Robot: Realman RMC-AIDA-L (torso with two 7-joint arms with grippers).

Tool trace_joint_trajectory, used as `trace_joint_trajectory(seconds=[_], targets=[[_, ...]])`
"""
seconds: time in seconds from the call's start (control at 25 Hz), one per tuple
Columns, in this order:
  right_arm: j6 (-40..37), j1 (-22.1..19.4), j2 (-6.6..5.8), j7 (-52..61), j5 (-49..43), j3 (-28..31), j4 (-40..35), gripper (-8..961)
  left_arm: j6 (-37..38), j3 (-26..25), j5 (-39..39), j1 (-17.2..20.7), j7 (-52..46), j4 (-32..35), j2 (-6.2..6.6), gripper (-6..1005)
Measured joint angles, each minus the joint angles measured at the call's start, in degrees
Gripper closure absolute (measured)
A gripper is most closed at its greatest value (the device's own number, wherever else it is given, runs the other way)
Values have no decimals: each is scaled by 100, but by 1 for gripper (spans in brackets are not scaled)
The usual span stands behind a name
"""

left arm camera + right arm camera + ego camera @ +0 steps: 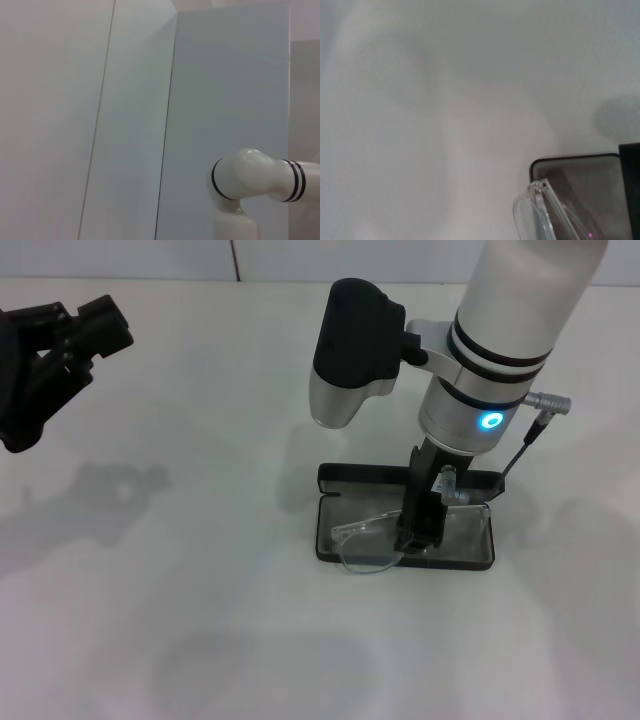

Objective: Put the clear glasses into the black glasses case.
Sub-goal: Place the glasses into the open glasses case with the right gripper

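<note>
Far to the left in the head view, the left gripper (95, 325) is parked, raised off the white table (180, 620) and well apart from the work, its black fingers nearly closed; its wrist camera faces only blank wall panels and a white arm joint (250, 175). Toward the middle-right, the black glasses case (404, 520) lies open on the table, lid tipped back on the far side and the grey-lined tray facing up. The right gripper (420, 530) reaches straight down into that tray, and the clear glasses (372, 540) sit at its tips — whether the fingers are pinching the frame or have let go I cannot tell, since the arm hides them. The glasses are only partly home: one lens bulges over the case's left front corner onto the table, and the right wrist view shows a clear hinge and arm (537, 210) poking past the case's rim (570, 159). By my reading, delivery is mostly done — what remains is seating the overhanging lens fully inside the tray and withdrawing; the lid is not yet closed.
</note>
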Motion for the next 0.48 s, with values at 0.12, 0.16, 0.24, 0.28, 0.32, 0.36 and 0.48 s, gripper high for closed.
trace_joint_trajectory(seconds=[0.12,0.16,0.24,0.28,0.32,0.36,0.48], targets=[[-64,0,0,22,15,32,-34,781,0,-6,0,7,0,0,0,882],[-82,0,0,35,13,32,-57,781,0,-7,0,7,0,0,0,882],[-113,-1,0,67,-5,34,-110,781,0,-7,0,7,0,0,0,881],[-125,-3,0,83,-7,33,-128,782,0,-7,0,6,0,0,0,881],[-133,-3,0,94,-7,32,-139,782,0,-8,0,6,0,0,0,881],[-148,-4,0,108,-8,31,-149,782,0,-8,0,4,0,0,0,881],[-183,-5,0,114,-9,25,-151,782,0,-8,0,-8,0,0,0,881]])
